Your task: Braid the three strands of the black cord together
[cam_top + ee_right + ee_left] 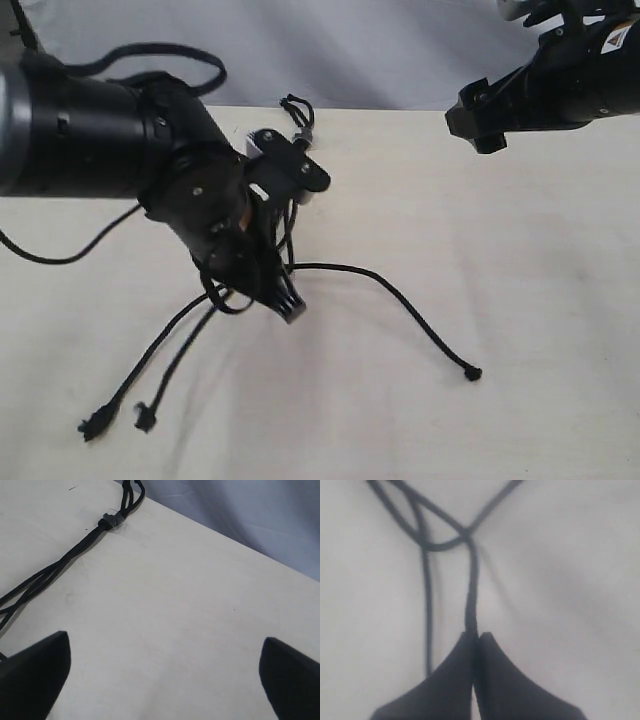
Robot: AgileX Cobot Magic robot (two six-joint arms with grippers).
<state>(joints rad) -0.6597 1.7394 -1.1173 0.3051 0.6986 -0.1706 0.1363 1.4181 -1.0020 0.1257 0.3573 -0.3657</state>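
Black woven cord, thin and round, lies on an off-white bench [520,260] with a matte, faintly cloth-like surface. The black cord [75,550] is gathered by a small grey band [107,521] with short loops beyond it. The band sits close to the bench edge that meets the pale grey-blue backdrop [400,50], about midway along that edge. From the band the three strands [340,266] run away from that edge and fan apart. Two end side by side in knotted, frayed tips [93,428]; the third curves off alone to a knotted tip well apart from them.

The bulky black left arm [200,190] stands in the way in the exterior view, covering the stretch of cord just past the band. Its own smooth looped cable [170,50] arches above it.

The left claw [476,638] is pressed together, pinching a single strand [472,580]. That strand runs straight from the fingertips to a point where the strands cross over one another.

The right claw [165,639] is spread wide above bare bench near the band. Its dark fingers [35,675] are wedge-shaped and well apart.
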